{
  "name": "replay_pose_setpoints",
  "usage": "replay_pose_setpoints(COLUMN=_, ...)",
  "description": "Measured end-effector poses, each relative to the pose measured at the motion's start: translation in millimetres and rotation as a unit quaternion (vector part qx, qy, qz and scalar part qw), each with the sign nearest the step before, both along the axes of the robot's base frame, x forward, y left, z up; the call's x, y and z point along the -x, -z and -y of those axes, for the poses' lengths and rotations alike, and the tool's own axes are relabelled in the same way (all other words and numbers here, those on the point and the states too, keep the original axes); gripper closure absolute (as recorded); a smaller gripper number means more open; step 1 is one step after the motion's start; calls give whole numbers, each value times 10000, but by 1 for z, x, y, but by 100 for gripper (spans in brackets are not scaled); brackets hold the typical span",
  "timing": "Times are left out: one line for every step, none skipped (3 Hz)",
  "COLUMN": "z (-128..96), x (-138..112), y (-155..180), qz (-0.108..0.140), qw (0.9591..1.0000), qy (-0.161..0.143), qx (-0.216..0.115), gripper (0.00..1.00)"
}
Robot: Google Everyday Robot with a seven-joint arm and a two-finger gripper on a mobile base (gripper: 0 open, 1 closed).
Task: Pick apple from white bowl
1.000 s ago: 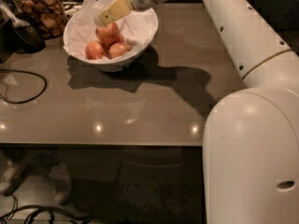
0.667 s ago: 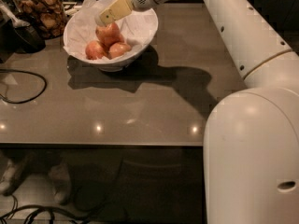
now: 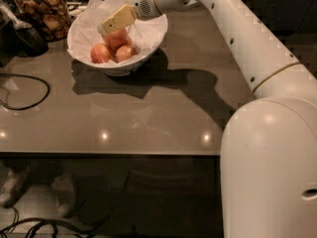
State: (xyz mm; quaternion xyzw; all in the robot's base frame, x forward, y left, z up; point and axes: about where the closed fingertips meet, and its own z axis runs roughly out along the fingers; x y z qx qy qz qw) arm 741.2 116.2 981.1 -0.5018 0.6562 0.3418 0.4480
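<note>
The white bowl [image 3: 148,41], lined with crinkled white paper, stands at the back left of the brown table. In it lie the largest reddish-pink apple [image 3: 119,38] at the back and two smaller reddish-orange apples [image 3: 100,53] [image 3: 125,52] in front of it. My gripper [image 3: 107,29] reaches into the bowl from the right, tilted down to the left, and sits right on the top of the largest apple. The gripper's body hides part of that apple.
A glass jar of brown snacks [image 3: 42,11] stands left of the bowl, with a dark object [image 3: 22,36] beside it. A black cable [image 3: 29,90] loops on the table at the left. My white arm [image 3: 247,43] crosses the right side. The table's front edge [image 3: 109,154] runs below.
My gripper has come down a little into the bowl, onto the largest apple. The bowl and the apples have not moved.
</note>
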Motion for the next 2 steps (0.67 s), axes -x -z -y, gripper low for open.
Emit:
replay_pose_setpoints(z=-8, x=1, y=3, qz=170, qw=9995, qy=-199, qx=-203, gripper=0)
replay_pose_setpoints(z=-13, x=3, y=3, qz=323, qw=9985, qy=-323, qx=-292, gripper=0)
